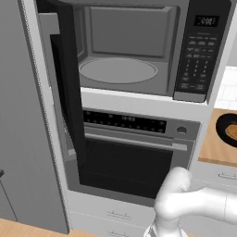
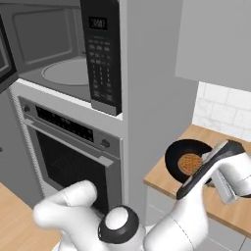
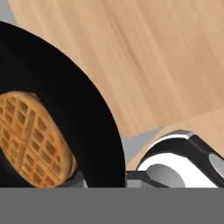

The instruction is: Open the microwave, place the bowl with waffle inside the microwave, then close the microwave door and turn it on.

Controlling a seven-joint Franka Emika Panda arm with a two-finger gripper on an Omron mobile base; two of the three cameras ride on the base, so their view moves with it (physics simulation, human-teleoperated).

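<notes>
Hovering right over the wooden counter [image 2: 230, 211], the claw [image 2: 223, 188] sits just beside the bowl with waffle [image 2: 188, 162], at its right edge as the right base view shows it. Can't tell if the claw is spread or pinched together, since the fingers are mostly lost against the bowl's black rim in the hand view. In that view the bowl [image 3: 52, 113] fills the left side, waffle [image 3: 33, 138] lying flat in it, bare wood beyond.

Way off to the claw's left is the microwave [image 1: 139, 46], and the microwave door [image 1: 65, 92] is swung wide open, edge-on in the left base view. Its glass turntable [image 1: 118, 70] is sitting bare inside. Keypad panel [image 2: 103, 59] is on the side nearer the claw. Below it is the oven [image 1: 134, 152] with its horizontal handle, shut.
</notes>
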